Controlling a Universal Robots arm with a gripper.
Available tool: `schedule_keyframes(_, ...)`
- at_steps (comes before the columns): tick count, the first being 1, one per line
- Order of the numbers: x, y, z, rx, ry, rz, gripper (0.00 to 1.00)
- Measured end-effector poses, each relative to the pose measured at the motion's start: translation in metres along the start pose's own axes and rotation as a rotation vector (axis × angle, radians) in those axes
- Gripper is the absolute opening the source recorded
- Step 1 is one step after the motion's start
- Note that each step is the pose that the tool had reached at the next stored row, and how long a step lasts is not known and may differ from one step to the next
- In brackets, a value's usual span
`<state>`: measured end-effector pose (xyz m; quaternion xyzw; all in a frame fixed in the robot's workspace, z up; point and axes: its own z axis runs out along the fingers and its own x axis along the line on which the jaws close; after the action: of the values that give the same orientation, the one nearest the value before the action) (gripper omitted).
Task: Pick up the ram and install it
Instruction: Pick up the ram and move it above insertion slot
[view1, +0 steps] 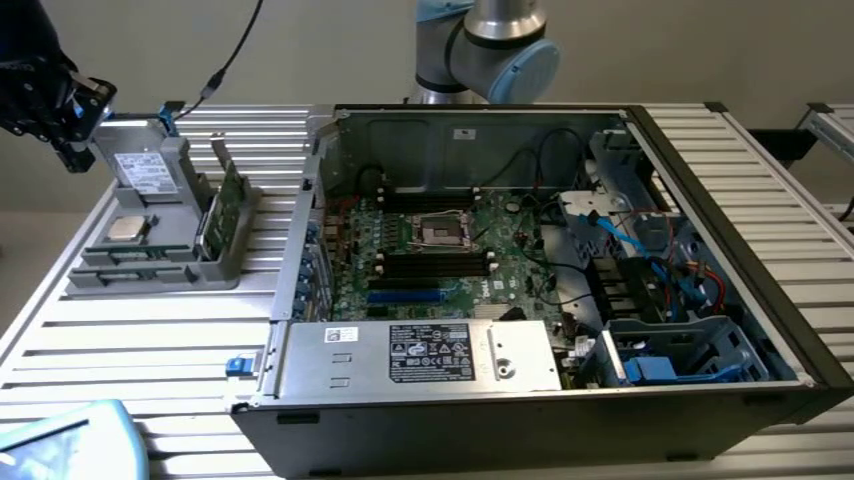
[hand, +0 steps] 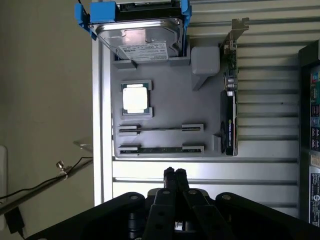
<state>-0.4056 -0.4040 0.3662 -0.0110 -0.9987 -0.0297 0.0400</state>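
Wrist view puts the gripper (hand: 175, 173) nearest. Its two black fingers (hand: 169, 181) are pressed together at the tips with nothing between them, hanging over the bare slats of the aluminium table (hand: 200, 170). Just beyond the fingertips the grey parts tray (hand: 167, 95) begins. The ram (hand: 160, 149) stands on edge in the tray's nearest slot, held at both ends by grey clips and apart from the gripper. A second thin stick (hand: 160, 128) sits edge-on in the parallel slot just behind it. Farther on, the square silver processor (hand: 136, 97) lies in its recess. Beyond that, a hard drive (hand: 140, 37) in blue brackets leans at the tray's far end. A taller circuit card (hand: 229, 120) stands upright along one side of the tray. Exterior view shows the open computer case (view1: 534, 430) on the same table, to the exterior view's right of the tray. Its motherboard (view1: 507, 225) is exposed, and the robot arm (view1: 487, 45) rises behind the case.
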Motion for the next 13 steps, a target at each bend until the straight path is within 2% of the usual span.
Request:
schedule_keyframes(5, 0.000, 0.0000, 0.0006, 0.0001, 0.0002, 0.000, 0.11)
schedule_keyframes(13, -0.001, -0.0008, 0.0135, 0.0000, 0.0004, 0.000, 0.11)
